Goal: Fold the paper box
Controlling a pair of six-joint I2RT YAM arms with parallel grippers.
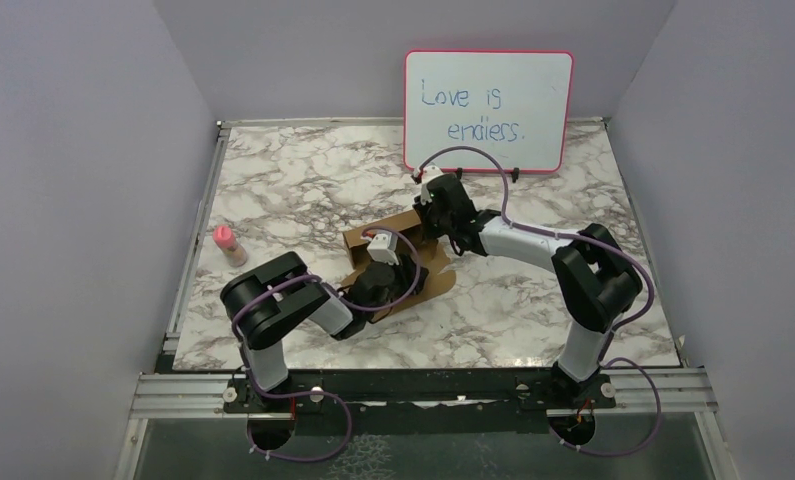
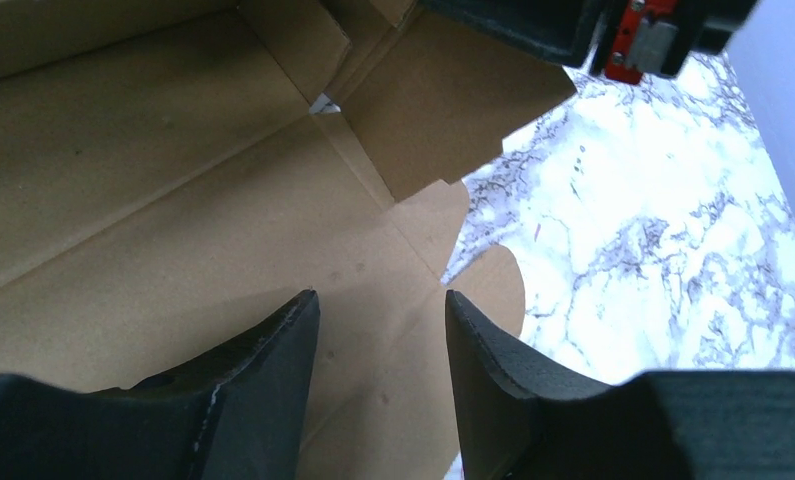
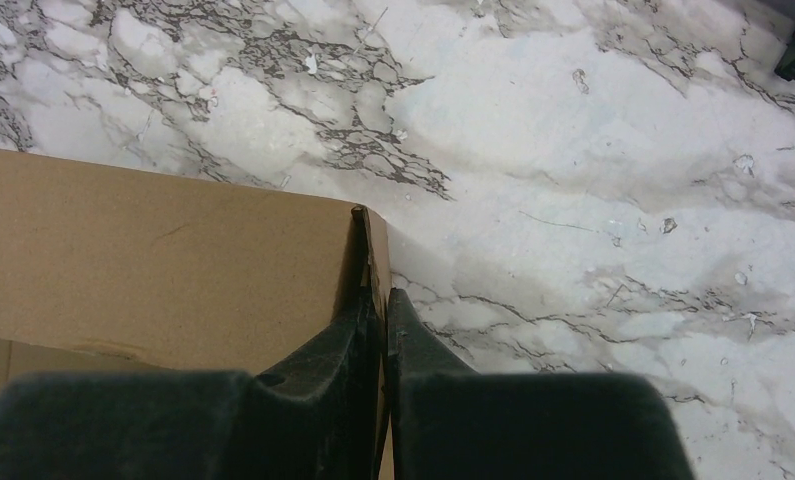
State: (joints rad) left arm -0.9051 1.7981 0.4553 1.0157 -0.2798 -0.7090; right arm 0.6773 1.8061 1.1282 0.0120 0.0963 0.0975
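Top view: you had the paper box (image 1: 360,241) around the middle of the counter (image 1: 303,180), a bit nearer the near edge than the far one. It was partly folded, with one wall raised on its far side. Left gripper (image 1: 381,262) was down over the box's middle. Right gripper (image 1: 435,212) was at the box's far-right corner. Jaw gap wasn't readable for either from here. Whiteboard (image 1: 488,110) stood at the far edge, toward the far-right corner. A pink-capped bottle (image 1: 226,244) stood near the left edge, well apart from the box.

Left wrist: your left gripper (image 2: 378,300) was about half open, nothing between the jaws. Under them lay a flat brown panel of the paper box (image 2: 173,200), creased, with a rounded tab running out onto the counter (image 2: 653,230). Couldn't tell whether the tips touched the cardboard. An upright flap stood beyond the tips, and a black housing with a red fitting (image 2: 643,40) sat above it.

Right wrist: your right gripper (image 3: 381,300) was pressed together on the paper box (image 3: 153,260), pinching the thin end edge of an upright wall at its corner. One jaw was on each side of the cardboard, no visible gap. Counter (image 3: 573,150) showed beyond the wall.
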